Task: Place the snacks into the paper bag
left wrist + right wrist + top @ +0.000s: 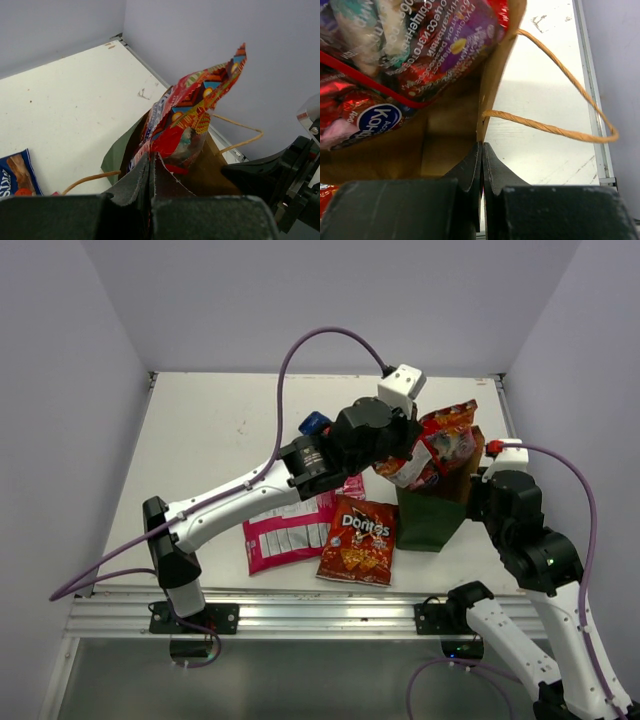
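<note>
red doritos bag (pixel 358 540): "doritos" logo legible, lying flat at lower centre of the top view, touching the foot of the paper bag (pixel 430 522). large pink-white packet (pixel 285 535): to its left, print too small to read. small pink sachet (pixel 352 485): just above the doritos bag. blue bag (pixel 15 175): lower left of the left wrist view, white lettering cut off. red sweets bag (pixel 395 60): blue round logo with white cyrillic letters, only partly legible; it hangs tilted over the paper bag's open mouth, its lower end inside. left gripper (pixel 151 165): fingers together, clamped on the red sweets bag's edge. right gripper (pixel 482 150): fingers together, pinching the paper bag's rim beside a rope handle (pixel 555 130). paper bag: upright, right of centre on the table (pixel 200 440).
</note>
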Controlling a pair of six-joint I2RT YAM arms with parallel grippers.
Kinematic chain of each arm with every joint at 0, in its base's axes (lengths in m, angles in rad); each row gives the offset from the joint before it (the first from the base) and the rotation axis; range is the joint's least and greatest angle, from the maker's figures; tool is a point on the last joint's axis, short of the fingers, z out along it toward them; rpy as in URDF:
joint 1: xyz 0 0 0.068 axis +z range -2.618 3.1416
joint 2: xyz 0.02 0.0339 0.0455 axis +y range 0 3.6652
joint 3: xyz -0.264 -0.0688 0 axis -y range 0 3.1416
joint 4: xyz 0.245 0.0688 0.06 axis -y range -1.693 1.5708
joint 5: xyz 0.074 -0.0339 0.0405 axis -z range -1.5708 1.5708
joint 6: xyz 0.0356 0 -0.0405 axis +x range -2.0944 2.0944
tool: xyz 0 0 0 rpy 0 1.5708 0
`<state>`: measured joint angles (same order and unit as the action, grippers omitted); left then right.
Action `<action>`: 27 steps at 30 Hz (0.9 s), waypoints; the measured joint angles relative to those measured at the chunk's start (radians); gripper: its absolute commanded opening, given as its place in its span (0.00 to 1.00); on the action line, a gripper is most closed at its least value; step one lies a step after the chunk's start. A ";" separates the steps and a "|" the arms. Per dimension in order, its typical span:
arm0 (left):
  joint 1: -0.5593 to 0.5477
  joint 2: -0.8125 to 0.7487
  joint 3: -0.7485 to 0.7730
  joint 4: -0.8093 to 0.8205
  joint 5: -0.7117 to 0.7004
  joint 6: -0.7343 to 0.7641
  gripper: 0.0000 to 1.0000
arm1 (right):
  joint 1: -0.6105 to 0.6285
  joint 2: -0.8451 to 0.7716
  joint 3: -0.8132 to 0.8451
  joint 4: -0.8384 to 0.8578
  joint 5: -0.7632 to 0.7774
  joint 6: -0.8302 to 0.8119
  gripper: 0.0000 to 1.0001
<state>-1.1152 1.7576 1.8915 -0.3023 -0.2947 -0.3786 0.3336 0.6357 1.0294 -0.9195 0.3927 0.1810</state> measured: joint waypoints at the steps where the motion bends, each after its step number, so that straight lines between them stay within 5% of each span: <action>1: 0.000 0.000 -0.001 -0.006 0.000 -0.005 0.00 | 0.000 0.000 0.000 0.000 0.000 0.000 0.00; 10: -0.012 0.053 0.042 -0.046 0.016 -0.051 0.00 | 0.000 0.000 0.000 0.001 0.000 0.000 0.00; 13: -0.019 0.093 0.060 -0.053 0.042 -0.060 0.09 | 0.000 0.000 0.000 0.001 0.000 0.000 0.00; 18: -0.039 0.146 0.092 -0.049 0.083 -0.071 0.10 | 0.000 0.000 0.000 0.003 0.000 -0.001 0.00; 27: -0.110 0.097 0.167 0.216 0.108 -0.019 0.12 | 0.000 0.000 0.000 0.001 0.000 -0.002 0.00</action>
<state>-1.2251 1.8549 2.0590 -0.0868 -0.1871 -0.3973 0.3336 0.6357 1.0294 -0.9184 0.3923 0.1787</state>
